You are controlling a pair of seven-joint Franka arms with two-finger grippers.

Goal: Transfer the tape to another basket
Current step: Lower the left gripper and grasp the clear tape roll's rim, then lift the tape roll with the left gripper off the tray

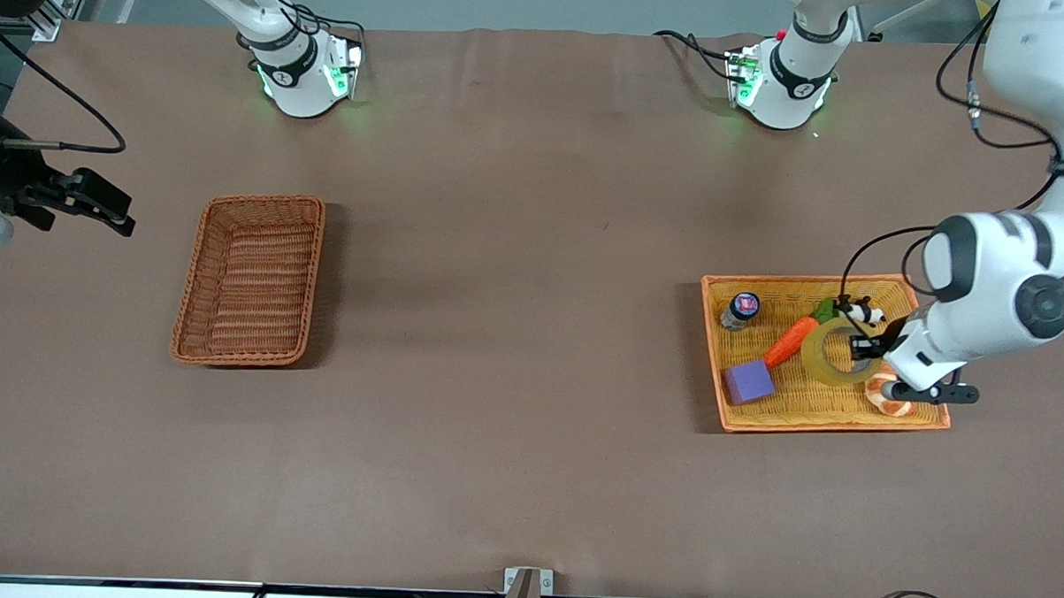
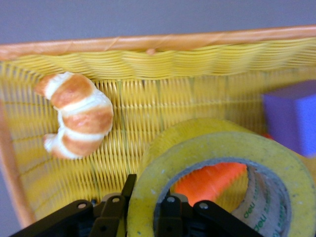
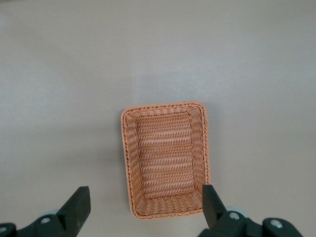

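The tape [image 1: 829, 355], a yellowish ring with a grey core, is in the air above the shallow orange-yellow tray [image 1: 807, 279] at the left arm's end of the table. My left gripper [image 1: 862, 349] is shut on the ring's wall, one finger inside the hole and one outside, and the ring is tilted up. In the left wrist view the tape [image 2: 222, 148] fills the space in front of my left gripper [image 2: 148, 197]. The reddish-brown basket [image 1: 251, 279] stands empty toward the right arm's end. My right gripper [image 1: 115, 212] is open and empty in the air beside it, and its wrist view looks down past the right gripper [image 3: 144, 197] into the basket [image 3: 165, 158].
The tray [image 2: 148, 42] holds a croissant [image 1: 887, 395] [image 2: 79, 113], a carrot [image 1: 789, 342] [image 2: 212, 180], a purple block [image 1: 748, 381] [image 2: 291, 116], a small jar [image 1: 741, 310] and a panda toy [image 1: 866, 312]. Bare brown table lies between tray and basket.
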